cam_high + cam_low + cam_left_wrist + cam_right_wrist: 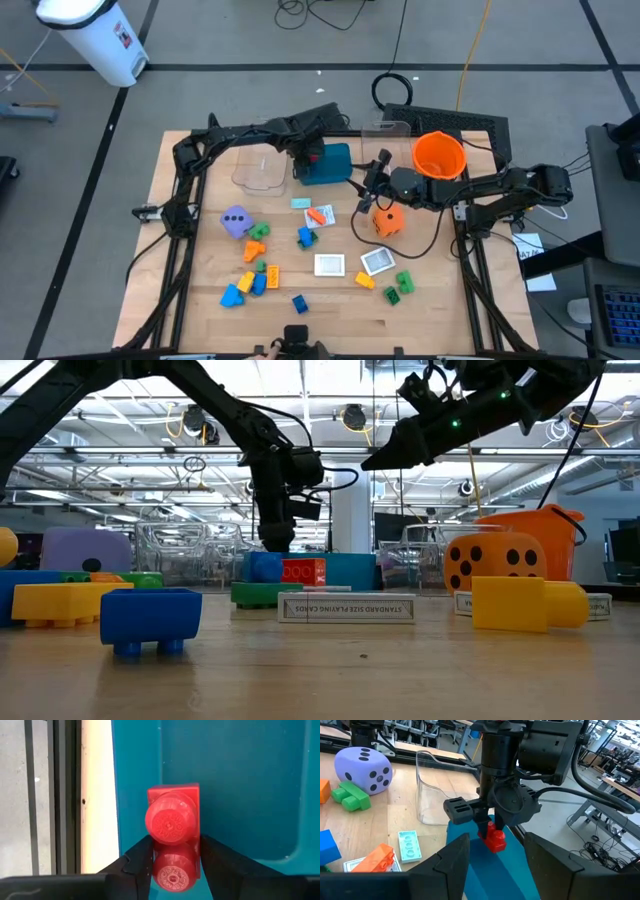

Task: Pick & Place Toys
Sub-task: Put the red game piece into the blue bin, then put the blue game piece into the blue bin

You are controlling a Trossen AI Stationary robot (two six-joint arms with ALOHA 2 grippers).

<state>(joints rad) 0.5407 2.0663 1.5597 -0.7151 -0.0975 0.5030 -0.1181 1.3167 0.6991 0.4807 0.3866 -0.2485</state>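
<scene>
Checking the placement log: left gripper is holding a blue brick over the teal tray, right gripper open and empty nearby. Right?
Not quite: the brick is red, not blue, as the left wrist view shows. The left gripper does hold it over the teal tray, and the right gripper is open and empty nearby.

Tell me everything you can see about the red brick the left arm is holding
The red brick is a small glossy plastic building block with two round studs, each stamped with a ringed mark. It is pinched between the left gripper's dark fingers, one on each side, studs facing the wrist camera. It hangs over the teal tray, near the tray's edge. Whether it touches the tray floor cannot be told.
</scene>
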